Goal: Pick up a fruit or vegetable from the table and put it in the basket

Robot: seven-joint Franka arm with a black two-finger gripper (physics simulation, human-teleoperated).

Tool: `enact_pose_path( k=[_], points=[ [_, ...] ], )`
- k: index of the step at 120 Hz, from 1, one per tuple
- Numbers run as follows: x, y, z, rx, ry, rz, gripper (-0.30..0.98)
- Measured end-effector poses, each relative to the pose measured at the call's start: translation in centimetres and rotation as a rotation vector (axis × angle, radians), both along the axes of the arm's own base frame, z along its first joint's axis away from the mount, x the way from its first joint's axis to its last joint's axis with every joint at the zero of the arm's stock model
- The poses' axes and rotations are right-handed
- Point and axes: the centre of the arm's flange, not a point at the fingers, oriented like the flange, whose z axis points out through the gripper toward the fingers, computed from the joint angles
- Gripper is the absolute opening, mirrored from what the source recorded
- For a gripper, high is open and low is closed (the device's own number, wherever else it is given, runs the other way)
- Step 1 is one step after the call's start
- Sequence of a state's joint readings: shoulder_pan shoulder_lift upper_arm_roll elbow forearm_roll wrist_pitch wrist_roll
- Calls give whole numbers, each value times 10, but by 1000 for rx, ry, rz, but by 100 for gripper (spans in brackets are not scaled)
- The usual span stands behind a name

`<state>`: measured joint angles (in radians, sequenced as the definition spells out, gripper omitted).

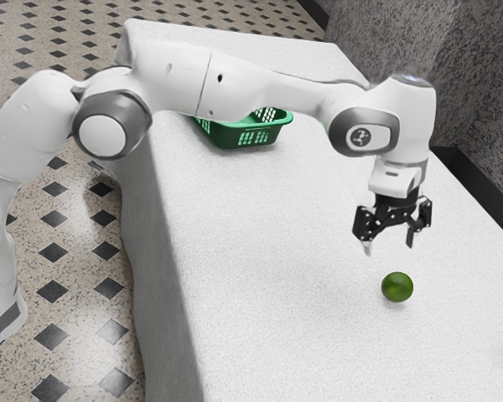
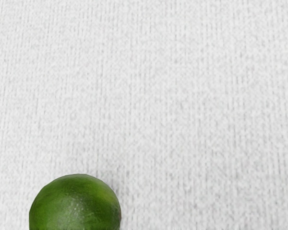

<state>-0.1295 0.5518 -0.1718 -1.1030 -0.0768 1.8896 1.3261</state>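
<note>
Evidently, the gripper (image 1: pixel 390 243) is poised for a first pick: it points down above the lime (image 1: pixel 396 287), its fingers (image 1: pixel 369 248) spread well apart with nothing between them. That spread presumably leaves room to pass either side of the round fruit, and the height guards against knocking it into a roll. The lime rests on the white-covered table (image 1: pixel 268 251), well apart from the green basket (image 1: pixel 228 136), which stands upright behind the arm, presumably to await the drop. The exterior view establishes finger spread, height and basket position. The wrist view adds the lime's glossy, mottled skin and its off-centre position under the camera; a small alignment correction may be advisable before closing.
</note>
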Motion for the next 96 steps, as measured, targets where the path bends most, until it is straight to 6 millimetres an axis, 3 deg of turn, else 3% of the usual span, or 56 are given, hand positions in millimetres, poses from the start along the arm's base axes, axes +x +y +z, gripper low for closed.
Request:
enact_pose_path(
  k=[20,96],
  points=[
    [12,7,-13,0,-37,-4,68],
    [33,1,-71,0,-48,-45,68]
  ],
)
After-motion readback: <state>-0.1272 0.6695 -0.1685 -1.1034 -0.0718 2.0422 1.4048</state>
